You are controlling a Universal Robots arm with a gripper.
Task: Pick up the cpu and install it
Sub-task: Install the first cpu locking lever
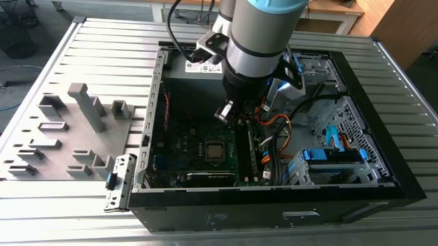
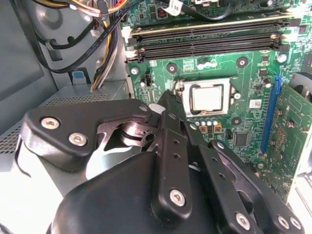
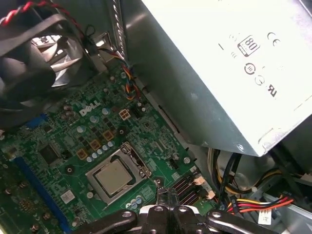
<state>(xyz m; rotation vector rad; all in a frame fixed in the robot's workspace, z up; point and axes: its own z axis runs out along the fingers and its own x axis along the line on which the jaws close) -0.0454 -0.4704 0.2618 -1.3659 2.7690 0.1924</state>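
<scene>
The cpu (image 1: 215,150) is a pale silvery square lying flat in the black socket frame (image 2: 181,100) on the green motherboard (image 1: 184,141), inside the open computer case (image 1: 383,154). Both wrist views show the cpu (image 2: 208,97) (image 3: 113,175) seated in the frame with nothing touching it. My gripper (image 1: 226,113) hangs inside the case above the board, a little way behind the socket. Its black fingers (image 3: 165,196) are shut together with nothing between them, and their tips (image 2: 165,103) end just short of the socket's edge.
A grey power supply (image 3: 219,63) and a black fan (image 3: 34,53) flank the socket. Memory slots (image 2: 209,41) and bundled cables (image 1: 280,128) lie close by. A blue-tabbed drive cage (image 1: 332,156) fills the case's right. Grey fixture blocks (image 1: 75,128) stand outside on the exterior view's left.
</scene>
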